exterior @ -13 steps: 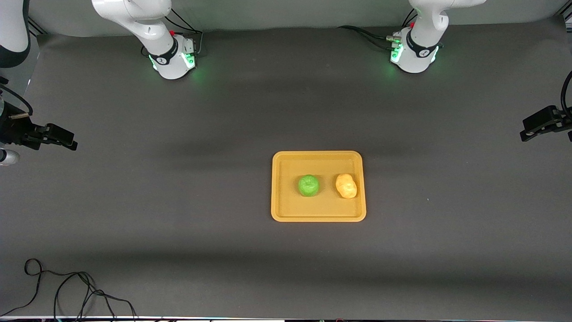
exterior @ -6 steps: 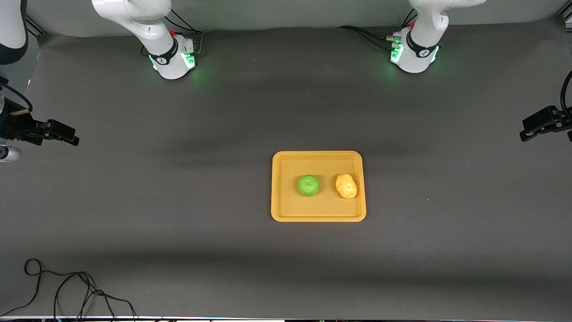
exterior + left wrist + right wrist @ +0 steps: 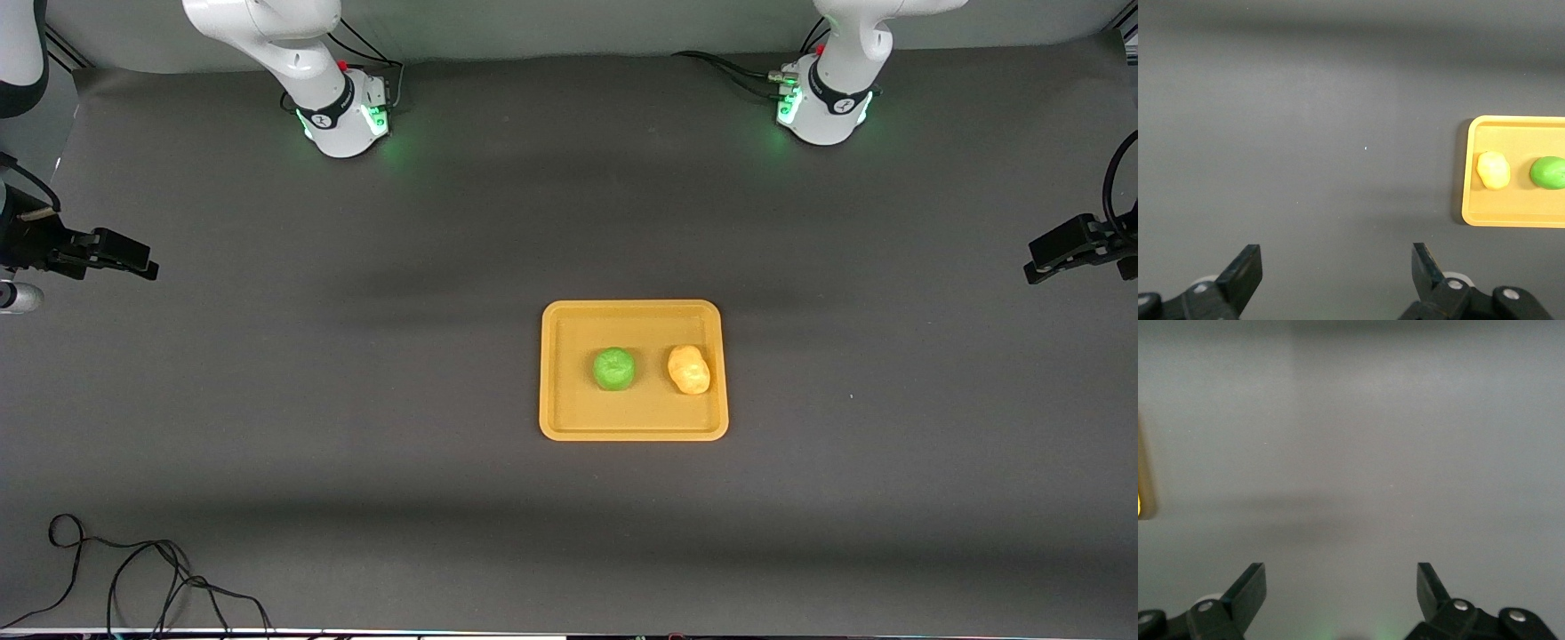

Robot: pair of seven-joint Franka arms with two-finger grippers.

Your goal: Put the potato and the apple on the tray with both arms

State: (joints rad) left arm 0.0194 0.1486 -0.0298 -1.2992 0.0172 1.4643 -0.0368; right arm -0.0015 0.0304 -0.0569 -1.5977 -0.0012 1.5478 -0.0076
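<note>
The yellow-orange tray (image 3: 569,418) lies in the middle of the table. The green apple (image 3: 614,368) and the lumpy yellow potato (image 3: 689,369) both rest on it, side by side and apart, the potato toward the left arm's end. The left wrist view shows the tray (image 3: 1471,207), potato (image 3: 1493,169) and apple (image 3: 1548,172) too. My left gripper (image 3: 1036,271) is open and empty, high over the left arm's end of the table; its own view shows it wide open (image 3: 1337,267). My right gripper (image 3: 142,265) is open and empty over the right arm's end, also seen in the right wrist view (image 3: 1341,587).
A loose black cable (image 3: 133,573) lies on the dark mat at the corner nearest the front camera, at the right arm's end. The two green-lit bases (image 3: 347,116) stand along the table's edge farthest from the front camera. A sliver of the tray (image 3: 1142,480) shows in the right wrist view.
My right gripper has drifted a little upward in the front view, away from the tray. The apple, potato and tray have not moved.
</note>
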